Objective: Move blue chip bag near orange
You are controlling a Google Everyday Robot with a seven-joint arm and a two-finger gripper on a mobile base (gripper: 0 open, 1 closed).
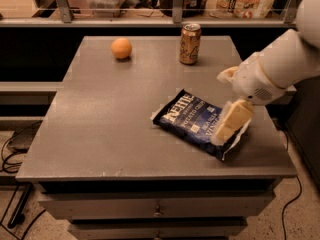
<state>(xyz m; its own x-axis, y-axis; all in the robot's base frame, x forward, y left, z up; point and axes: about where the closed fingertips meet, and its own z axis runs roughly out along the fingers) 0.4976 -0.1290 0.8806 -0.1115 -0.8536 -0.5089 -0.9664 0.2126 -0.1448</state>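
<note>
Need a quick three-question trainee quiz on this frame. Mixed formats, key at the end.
1. True or false: the orange touches the can.
2. The gripper is: A) over the right end of the blue chip bag; B) above the orange; C) beside the can at the back.
3. Fill in: of the three things on the table, the one lying nearest its front edge is the ____.

Key: 1. False, they stand apart along the back. 2. A. 3. blue chip bag.
</note>
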